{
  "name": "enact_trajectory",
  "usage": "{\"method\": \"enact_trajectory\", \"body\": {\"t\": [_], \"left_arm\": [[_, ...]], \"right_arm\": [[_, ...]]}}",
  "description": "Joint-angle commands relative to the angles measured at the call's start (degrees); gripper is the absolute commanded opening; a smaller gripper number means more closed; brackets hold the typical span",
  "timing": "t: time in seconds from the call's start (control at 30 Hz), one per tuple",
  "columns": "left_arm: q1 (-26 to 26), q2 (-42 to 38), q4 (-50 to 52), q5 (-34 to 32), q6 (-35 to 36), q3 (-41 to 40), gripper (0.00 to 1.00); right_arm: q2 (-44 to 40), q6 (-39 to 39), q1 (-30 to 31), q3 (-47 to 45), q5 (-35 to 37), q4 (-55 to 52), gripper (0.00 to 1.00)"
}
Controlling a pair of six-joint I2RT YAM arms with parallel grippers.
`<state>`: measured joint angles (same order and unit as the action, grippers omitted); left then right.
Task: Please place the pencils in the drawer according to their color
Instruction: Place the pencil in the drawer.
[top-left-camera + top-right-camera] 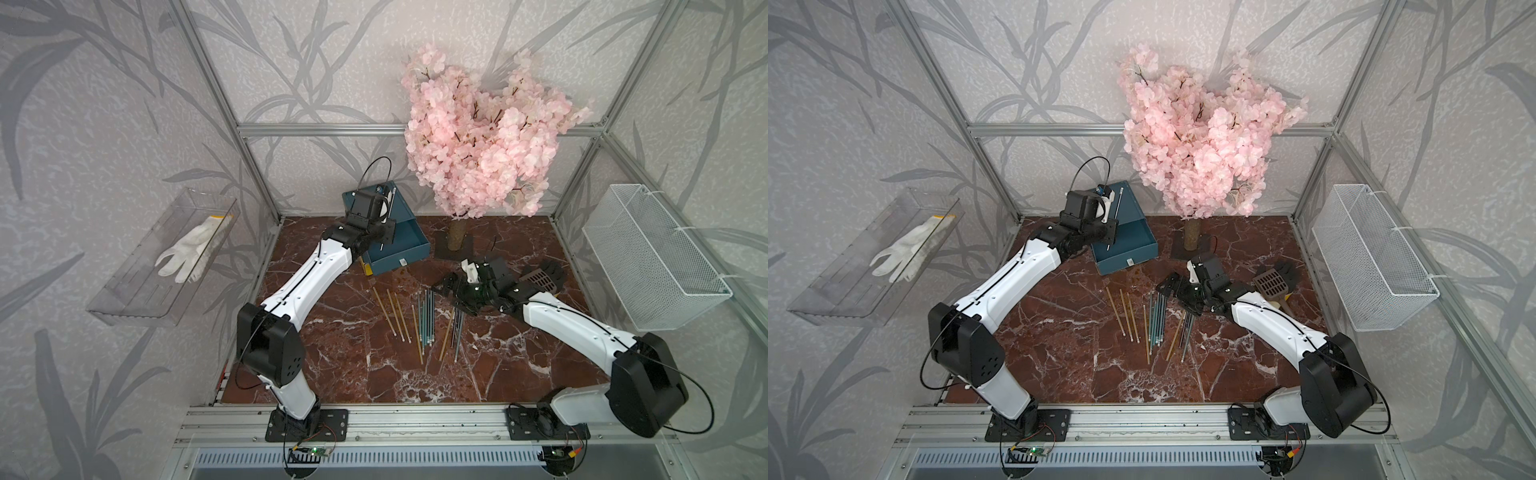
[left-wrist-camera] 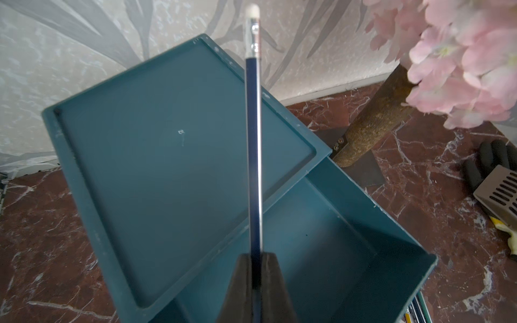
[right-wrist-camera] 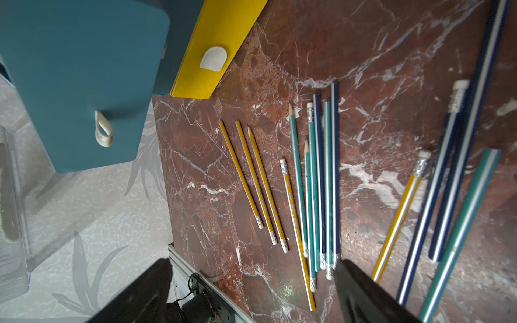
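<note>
Left gripper (image 2: pixel 256 260) clamps one navy pencil (image 2: pixel 253 139) over one open drawer (image 2: pixel 377 223); right gripper (image 3: pixel 251 270), wide open, empty, above fourteen pencils (image 3: pixel 313 181) at desk (image 3: pixel 279 42) centre.

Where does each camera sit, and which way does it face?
Both top views: high in front, looking down on the table; left arm and right arm show.
Left wrist: behind the left gripper, facing the navy pencil it clamps, open drawer beyond.
Right wrist: behind the open right gripper, facing the loose pencils below.
Shared: top and right wrist views show those pencils.
</note>
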<state>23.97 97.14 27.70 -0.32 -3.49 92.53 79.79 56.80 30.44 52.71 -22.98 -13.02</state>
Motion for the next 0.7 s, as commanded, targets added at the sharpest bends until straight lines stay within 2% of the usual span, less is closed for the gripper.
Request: {"method": "enact_trajectory", "body": {"t": [0.0, 0.33, 0.67], "left_arm": [[0.5, -1.1, 0.7, 1.0, 3.9, -0.3, 0.0], [0.9, -4.3, 3.9, 3.6, 5.9, -5.4, 0.0], [1.1, -6.2, 7.8, 7.6, 6.8, -6.4, 0.0]], "right_arm": [[0.3, 0.5, 0.3, 1.7, 0.7, 1.8, 0.94], [1.0, 1.2, 0.4, 1.8, 0.4, 2.7, 0.94], [1.5, 1.3, 0.3, 2.2, 0.4, 2.8, 0.94]]}}
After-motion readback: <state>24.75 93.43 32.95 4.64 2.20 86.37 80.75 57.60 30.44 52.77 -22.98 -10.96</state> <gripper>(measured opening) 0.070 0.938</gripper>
